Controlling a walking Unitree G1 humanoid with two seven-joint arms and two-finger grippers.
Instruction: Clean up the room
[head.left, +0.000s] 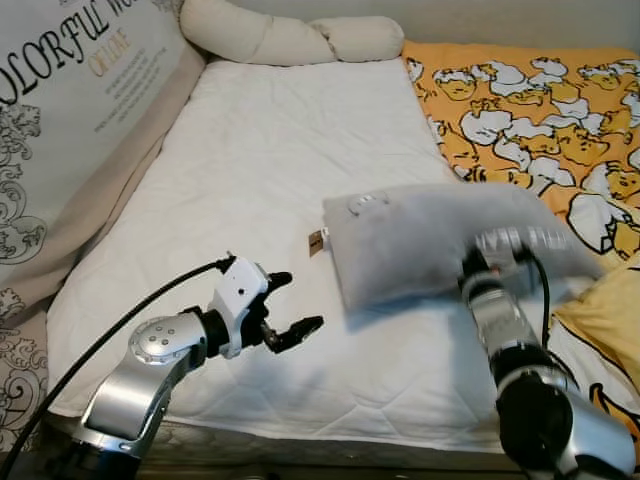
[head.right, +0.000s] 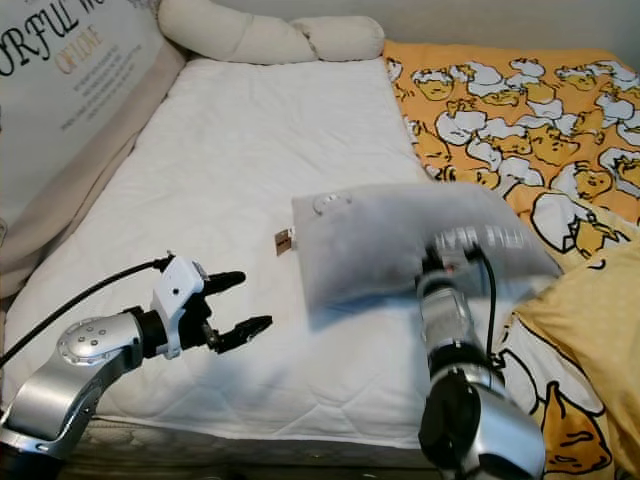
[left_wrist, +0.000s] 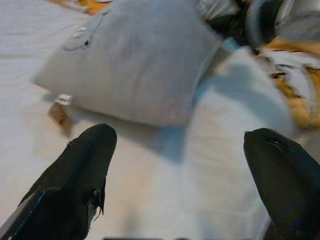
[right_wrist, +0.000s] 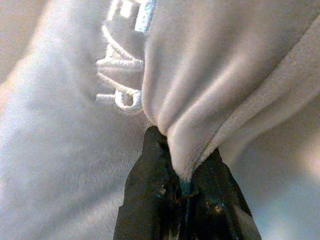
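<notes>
White quilted bedding covers the bed (head.left: 270, 200), which stretches away from the robot. Along the bed's left side leans a large cream cushion with printed lettering (head.left: 70, 110), and a long cream bolster (head.left: 290, 35) lies curled across the far end. To the right spreads an orange blanket with a duck pattern (head.left: 540, 110), its near edge next to a plain yellow cloth (head.right: 590, 340).

Next in size, a grey pillow (head.left: 440, 240) is lifted above the white bedding near the blanket's edge, its shadow falling on the sheet below; it looks blurred. A small brown tag (head.left: 316, 242) hangs at its left edge, and pale embroidered stitching shows on its cover in the right wrist view.

Right end effector (right_wrist: 186, 187) has its black fingers pressed together on a bunched fold of the grey pillow, holding it by its near side. Left end effector (head.left: 290, 305) hovers low over the bedding to the left of the pillow, well apart from it, its two black fingers (left_wrist: 80, 175) spread wide and holding nothing.
</notes>
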